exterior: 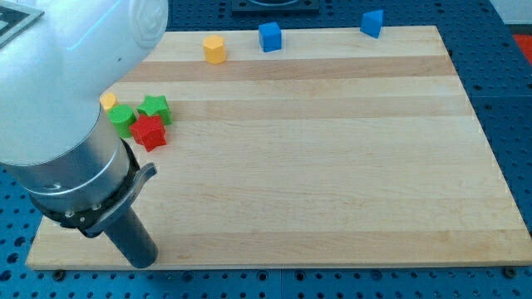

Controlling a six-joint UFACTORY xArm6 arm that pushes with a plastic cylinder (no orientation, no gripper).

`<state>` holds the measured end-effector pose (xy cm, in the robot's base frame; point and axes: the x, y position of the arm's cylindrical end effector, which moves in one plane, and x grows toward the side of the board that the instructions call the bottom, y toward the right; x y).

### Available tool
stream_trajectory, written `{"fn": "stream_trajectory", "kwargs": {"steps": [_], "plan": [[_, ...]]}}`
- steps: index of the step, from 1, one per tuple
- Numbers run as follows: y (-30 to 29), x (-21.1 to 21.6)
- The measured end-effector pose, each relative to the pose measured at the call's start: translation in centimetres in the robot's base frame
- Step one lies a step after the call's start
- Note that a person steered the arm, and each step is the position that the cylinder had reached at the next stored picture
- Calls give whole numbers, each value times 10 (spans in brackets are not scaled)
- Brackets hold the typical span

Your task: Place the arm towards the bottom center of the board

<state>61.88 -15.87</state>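
My tip rests on the wooden board near its bottom left corner, well below the cluster of blocks. That cluster at the view's left holds a red star block, a green star block, a green round block and a yellow block partly hidden by my arm. A yellow hexagonal block, a blue cube and a blue triangular block sit along the top edge.
The white and grey arm body covers the view's left side. A blue perforated table surrounds the board.
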Motion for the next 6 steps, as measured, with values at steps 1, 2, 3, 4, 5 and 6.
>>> {"fn": "stream_trajectory", "kwargs": {"steps": [1, 2, 3, 4, 5, 6], "plan": [[0, -3], [0, -60], [0, -60], [36, -60], [66, -60], [67, -60]]}}
